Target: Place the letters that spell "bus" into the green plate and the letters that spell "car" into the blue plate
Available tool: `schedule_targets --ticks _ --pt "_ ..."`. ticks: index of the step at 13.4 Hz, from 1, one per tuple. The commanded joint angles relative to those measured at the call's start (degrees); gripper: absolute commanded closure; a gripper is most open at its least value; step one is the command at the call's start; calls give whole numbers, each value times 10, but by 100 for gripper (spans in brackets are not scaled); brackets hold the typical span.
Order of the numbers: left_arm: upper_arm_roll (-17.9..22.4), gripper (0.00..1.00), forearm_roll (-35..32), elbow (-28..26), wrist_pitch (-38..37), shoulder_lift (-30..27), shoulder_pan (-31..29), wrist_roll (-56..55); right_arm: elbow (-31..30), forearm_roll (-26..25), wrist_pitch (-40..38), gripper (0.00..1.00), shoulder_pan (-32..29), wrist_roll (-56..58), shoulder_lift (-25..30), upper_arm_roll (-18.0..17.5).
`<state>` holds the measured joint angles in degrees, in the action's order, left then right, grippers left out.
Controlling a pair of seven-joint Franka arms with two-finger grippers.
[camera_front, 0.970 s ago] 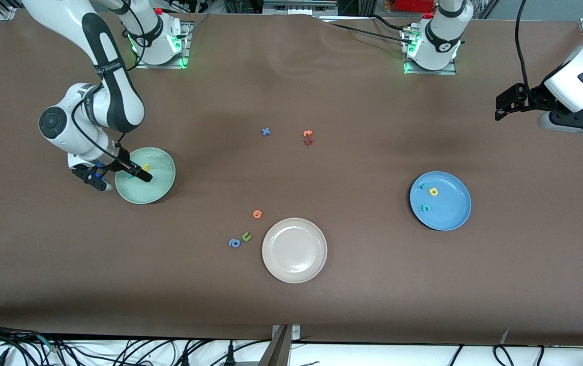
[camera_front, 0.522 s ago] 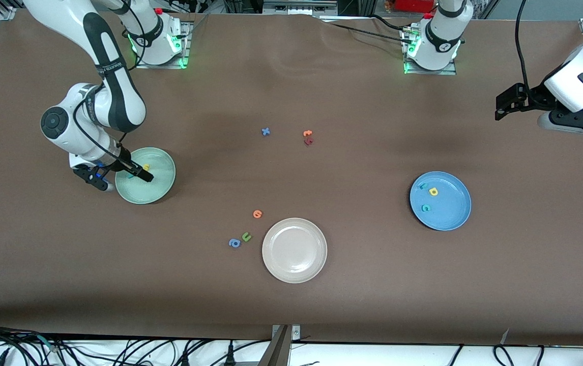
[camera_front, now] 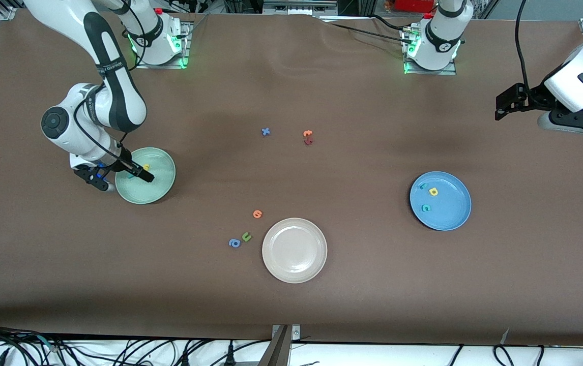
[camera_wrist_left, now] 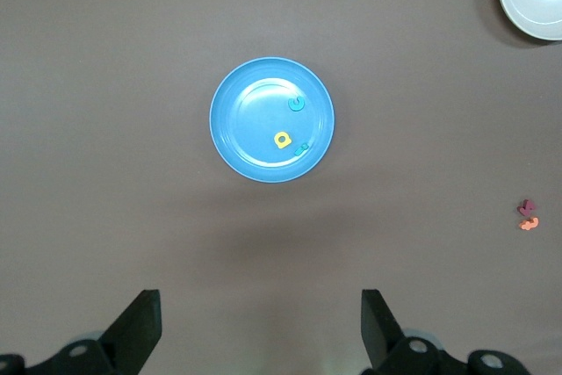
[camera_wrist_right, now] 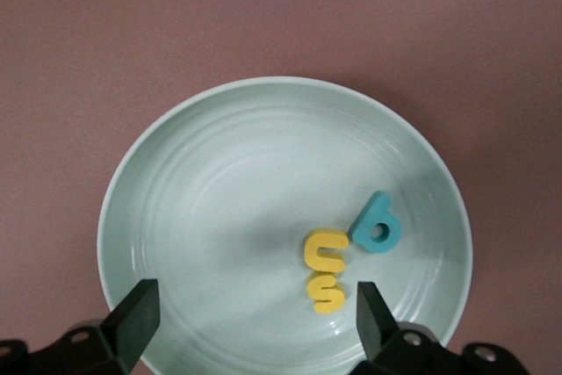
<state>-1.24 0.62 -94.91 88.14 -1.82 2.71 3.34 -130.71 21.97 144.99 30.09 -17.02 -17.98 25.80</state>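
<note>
**Letters lie in both plates, and both grippers are open**

The right gripper [camera_front: 121,175] hangs over the green plate [camera_front: 162,185], at the right arm's end of the table. Its two fingers [camera_wrist_right: 132,318] stand wide apart and hold nothing. In the right wrist view the green plate [camera_wrist_right: 219,208] fills most of the picture. In it lie a teal b [camera_wrist_right: 377,224] and a yellow piece that looks like a u and an s [camera_wrist_right: 324,271] stuck end to end. The b touches the yellow piece at one corner. These letters lie under the gripper, close to one of its fingers.

The left gripper [camera_front: 505,104] waits high up at the left arm's end of the table. Its fingers [camera_wrist_left: 140,327] are wide apart too, and it holds nothing. The blue plate [camera_front: 452,211] is well apart from it, nearer to the front camera. In the left wrist view the blue plate [camera_wrist_left: 241,125] holds three small letters: a teal c [camera_wrist_left: 297,104], a yellow a [camera_wrist_left: 282,140] and a small teal r [camera_wrist_left: 301,148]. The a and the r lie just beside each other.

A beige plate [camera_front: 294,269] sits between the two colored plates, nearer to the front camera. Beside it on the table lie an orange letter [camera_front: 257,214], a green u [camera_front: 246,236] and a blue a [camera_front: 234,243]. Farther from the camera lie a blue x [camera_front: 265,131] and an orange and a dark red letter [camera_front: 308,138], touching each other.
</note>
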Motion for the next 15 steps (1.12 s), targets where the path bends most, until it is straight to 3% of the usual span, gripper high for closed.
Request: schedule_targets --ticks 1,5,8,13,15 --pt "2 0 -10 18 -13 7 6 -6 -2 9 -10 1 2 -4 16 0" --pt "2 0 -11 18 -13 7 6 -6 -2 8 -26 1 4 -3 46 0" --pt "2 0 -12 19 -21 6 6 -5 -2 -7 -84 1 3 -2 93 10" --pt "2 0 -11 20 -34 4 5 -6 -1 -182 -214 1 1 -5 233 62" --pt "3 0 -11 20 -34 4 5 -6 -1 -200 -239 1 -1 -6 257 64"
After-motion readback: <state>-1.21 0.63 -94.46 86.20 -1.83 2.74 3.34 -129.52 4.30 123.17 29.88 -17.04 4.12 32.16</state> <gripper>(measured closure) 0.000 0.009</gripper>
